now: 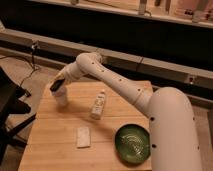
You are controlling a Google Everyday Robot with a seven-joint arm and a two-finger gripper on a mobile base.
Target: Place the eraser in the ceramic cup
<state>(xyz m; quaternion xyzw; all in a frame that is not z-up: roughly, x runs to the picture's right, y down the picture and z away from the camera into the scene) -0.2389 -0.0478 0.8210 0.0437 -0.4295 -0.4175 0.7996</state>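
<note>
The gripper (58, 85) hangs right over the mouth of the cup (61, 96), its dark tip touching the rim or just above it; I cannot tell which. Whether it is apart, together or clamped on something, I cannot tell either. The arm (112, 82) runs from there up and over, away from the cup toward the picture's right, to the robot's pale body at the near corner.

The eraser does not show plainly. It may be the dark shape at the gripper's tip, above the cup, or it may already be inside, hidden by the wall. A pale flat block (83, 136) lies on the table (50, 150), well apart from the cup toward the near edge. It could instead be the eraser, untouched.

A white bottle (98, 105) lies near the cup, to its right in the picture. A green bowl (133, 144) sits nearer the near edge than that.

By my judgement the task is at its last step: the gripper is in place, and withdrawal is left.
</note>
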